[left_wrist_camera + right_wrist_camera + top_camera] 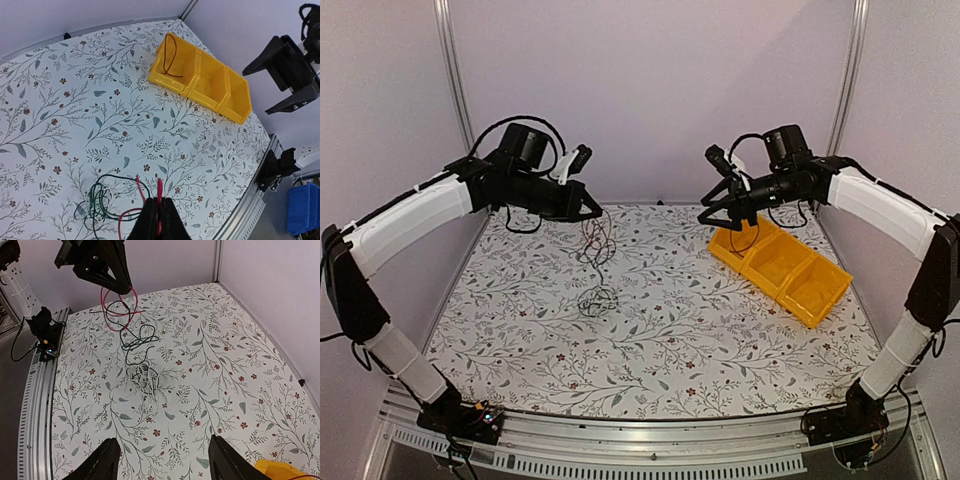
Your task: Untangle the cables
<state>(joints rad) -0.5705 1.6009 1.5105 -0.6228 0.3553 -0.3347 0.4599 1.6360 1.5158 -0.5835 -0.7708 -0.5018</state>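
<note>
Cables (142, 376): one red cable (159, 187) clamped in left end effector (159, 206); right end effector (162, 444) released.

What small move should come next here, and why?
Probably bring the open right gripper to pin the tangled clump of thin dark wires: the left gripper, shut on the thin red wire, holds it raised, tangled with strands running down to that clump.
</note>
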